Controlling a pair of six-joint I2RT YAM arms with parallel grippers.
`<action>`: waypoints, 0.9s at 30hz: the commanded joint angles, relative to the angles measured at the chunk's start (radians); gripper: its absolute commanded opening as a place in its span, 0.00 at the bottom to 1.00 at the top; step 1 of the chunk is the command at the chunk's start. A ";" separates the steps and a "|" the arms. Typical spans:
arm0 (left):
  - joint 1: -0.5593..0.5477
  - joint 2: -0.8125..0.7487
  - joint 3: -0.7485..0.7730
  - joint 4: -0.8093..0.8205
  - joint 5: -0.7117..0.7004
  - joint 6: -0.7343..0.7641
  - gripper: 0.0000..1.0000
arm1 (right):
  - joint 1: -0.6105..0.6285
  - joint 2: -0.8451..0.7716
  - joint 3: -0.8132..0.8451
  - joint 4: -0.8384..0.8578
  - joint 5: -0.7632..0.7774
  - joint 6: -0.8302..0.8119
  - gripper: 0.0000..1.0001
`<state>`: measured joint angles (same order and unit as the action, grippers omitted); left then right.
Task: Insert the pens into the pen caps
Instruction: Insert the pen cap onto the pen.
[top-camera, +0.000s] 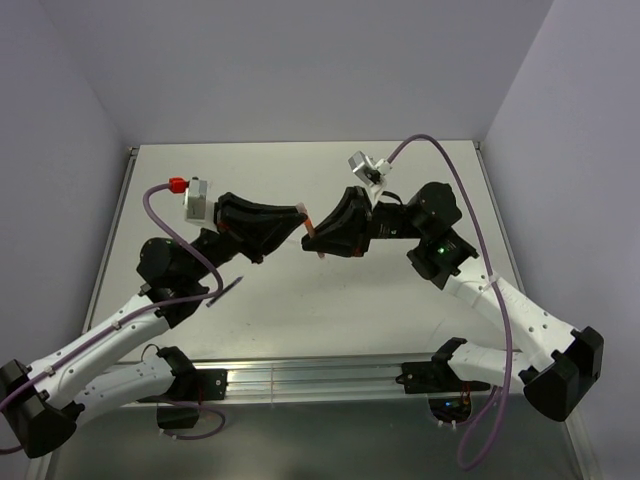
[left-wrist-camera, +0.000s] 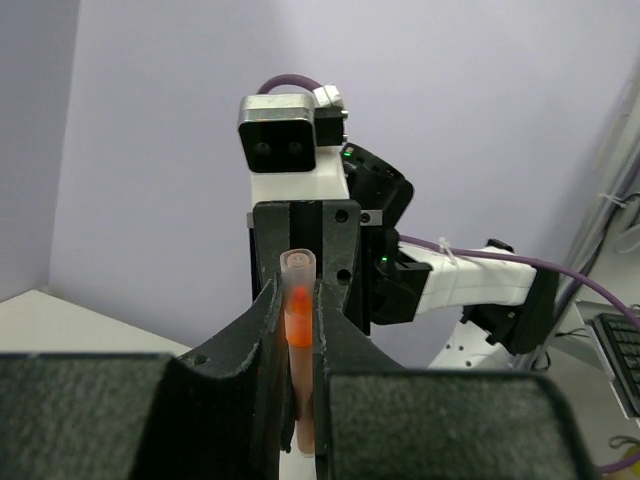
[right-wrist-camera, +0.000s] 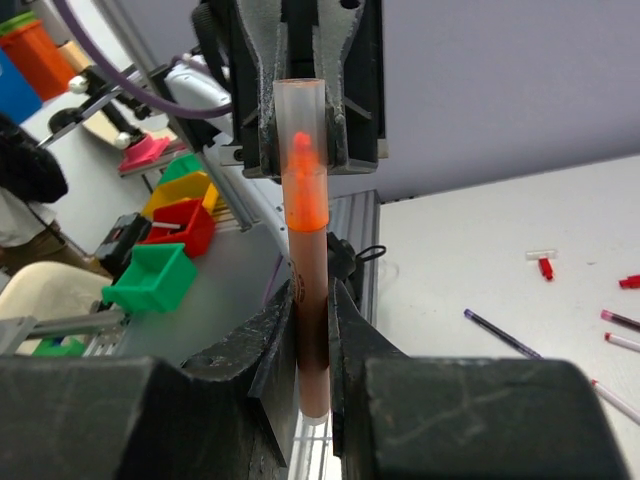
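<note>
Currently both arms meet in midair at the centre of the overhead frame, above the worktop. Right hand, low centre of its wrist view: fingers closed tight on the dark red barrel of a pen, which stands upright in frame. Left hand: fingers pinched together on the clear cap, which sits over the pen's orange tip. The tip shows through the cap wall, with a small gap above it. Cannot tell whether the cap is fully home. Step in hand, as I read it: the final push of pen into cap. To do it well, hold the two axes in one line and press straight along the barrel. No twist or sideways load, since both grips are narrow and the barrel could slide or tilt between the fingers. Stop when the cap's rim meets the collar, and only then let one hand go. Lower right of the right wrist view: loose pens lie on the worktop, with a small red cap near them but apart, so more pairs look left to do.
</note>
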<state>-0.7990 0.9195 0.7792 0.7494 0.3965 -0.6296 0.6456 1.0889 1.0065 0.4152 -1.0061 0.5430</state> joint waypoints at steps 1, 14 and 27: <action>-0.058 0.024 -0.046 -0.332 0.128 0.036 0.00 | -0.017 -0.020 0.129 0.079 0.289 -0.035 0.00; -0.101 0.053 0.011 -0.473 -0.154 0.036 0.00 | 0.019 -0.023 0.211 -0.134 0.598 -0.176 0.00; -0.172 0.085 0.043 -0.539 -0.375 -0.005 0.00 | 0.089 0.038 0.287 -0.248 0.837 -0.255 0.00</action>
<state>-0.8829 0.9604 0.8482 0.4831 -0.1070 -0.6090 0.7444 1.1141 1.1595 -0.0662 -0.4313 0.3061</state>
